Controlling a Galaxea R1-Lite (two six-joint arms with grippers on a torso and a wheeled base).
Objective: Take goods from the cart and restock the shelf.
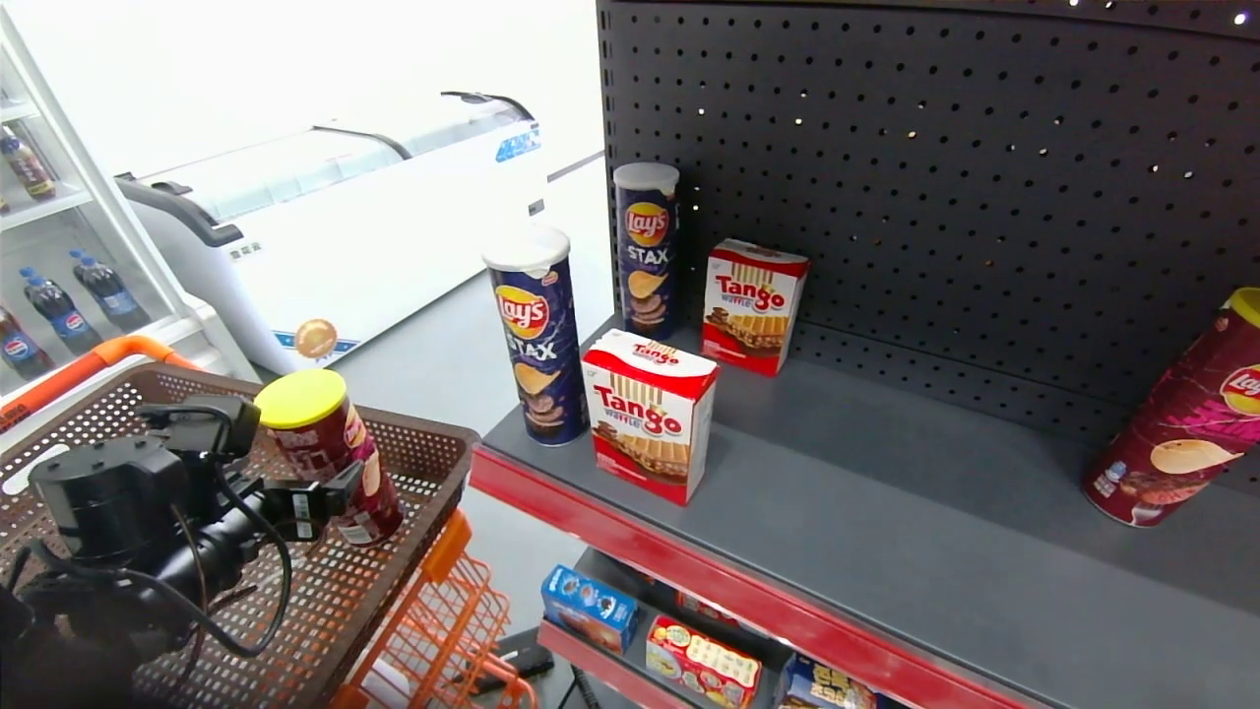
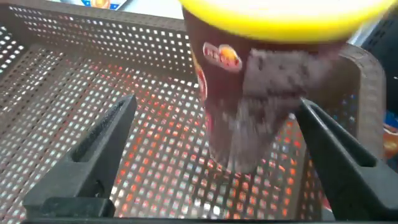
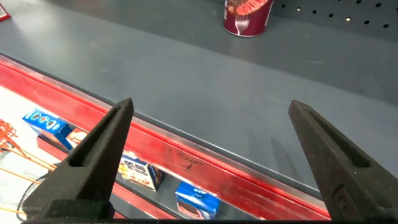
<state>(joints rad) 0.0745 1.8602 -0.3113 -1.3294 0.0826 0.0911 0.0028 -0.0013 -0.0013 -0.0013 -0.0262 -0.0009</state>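
Over at the cart [image 1: 453, 611], just off the left end of the shelf [image 1: 886, 492], the left arm lies low and nearly level across the brown basket [image 1: 433, 433], its wrist pointing toward the shelf. The left gripper [image 2: 216, 104] has its jaws spread wide, one finger on each side of the maroon chip can [image 1: 330, 443]. The can, yellow lid on top, stands in the basket corner nearest the shelf. The fingers [image 2: 99, 143] straddle it at about mid-height. Whether either pad is actually touching the can, I cannot tell.

The right gripper [image 3: 211, 104] hangs above the shelf's red front edge [image 1: 689, 561], angled down at the grey board. Its jaws are fully apart and there is nothing between them.

On the shelf itself, a second maroon can [image 1: 1181, 423] stands at the far right end. At the left end stand two blue chip cans [image 1: 536, 335] and two red-and-white wafer boxes [image 1: 650, 414], one pair near the front edge and one pair back by the pegboard. Boxed goods [image 1: 589, 606] sit on the tier below the shelf.
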